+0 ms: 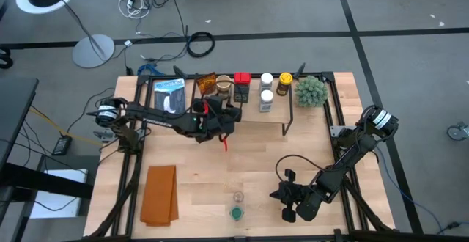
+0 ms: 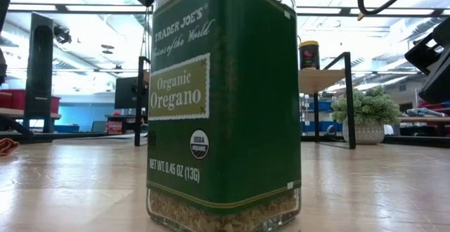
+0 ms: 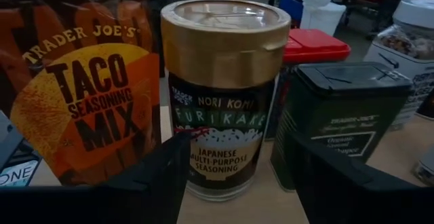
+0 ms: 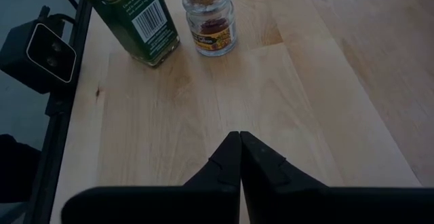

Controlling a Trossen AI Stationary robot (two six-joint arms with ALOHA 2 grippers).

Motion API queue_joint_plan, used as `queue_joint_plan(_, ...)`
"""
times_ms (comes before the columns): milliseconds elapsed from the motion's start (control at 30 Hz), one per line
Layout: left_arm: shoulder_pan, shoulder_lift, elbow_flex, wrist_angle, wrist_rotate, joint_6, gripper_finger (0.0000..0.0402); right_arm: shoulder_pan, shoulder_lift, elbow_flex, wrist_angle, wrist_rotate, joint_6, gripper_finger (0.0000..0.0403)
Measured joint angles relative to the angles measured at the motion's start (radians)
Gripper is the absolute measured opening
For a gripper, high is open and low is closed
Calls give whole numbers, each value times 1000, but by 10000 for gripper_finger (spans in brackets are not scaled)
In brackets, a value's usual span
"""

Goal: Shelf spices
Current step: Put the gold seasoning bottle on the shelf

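Observation:
The shelf [image 1: 256, 117] stands at the table's far middle and bears a taco seasoning packet [image 3: 81, 95], a red tin [image 3: 315, 45], a dark green tin [image 3: 339, 115] and white-capped jars [image 1: 266, 89]. My left gripper [image 3: 234, 173] reaches over the shelf's near edge and is part open in front of a tan-lidded furikake jar [image 3: 224, 95]. An oregano jar [image 4: 135, 17] and a small cork-topped jar [image 4: 210, 20] stand on the table near its front edge. To the right of them my right gripper [image 4: 239, 139] hovers shut, with nothing in it. My left gripper has the furikake jar's lower body [image 3: 196, 159] just ahead of its two open fingers [image 3: 159, 176], not yet between them. The fingers come nearly level from the table's near side. The jar is upright; whether its bottom rests on the shelf board [image 3: 224, 212] I cannot tell.
A spiky green plant [image 1: 310, 89] in a pot stands just right of the shelf. An orange cloth [image 1: 160, 194] lies at the front left, and a blue-and-white package [image 1: 170, 95] left of the shelf. The table's middle [image 1: 249, 161] is bare wood.

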State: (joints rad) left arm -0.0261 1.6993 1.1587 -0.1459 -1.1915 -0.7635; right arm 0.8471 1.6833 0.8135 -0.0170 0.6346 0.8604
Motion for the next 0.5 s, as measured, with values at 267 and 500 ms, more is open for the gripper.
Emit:
queue_joint_plan(267, 19, 0, 0, 1, 0, 0, 241, 0, 0, 0, 0, 0, -6, 2)
queue_joint_plan(500, 4, 0, 0, 0, 15, -3, 241, 0, 0, 0, 0, 0, -6, 5)
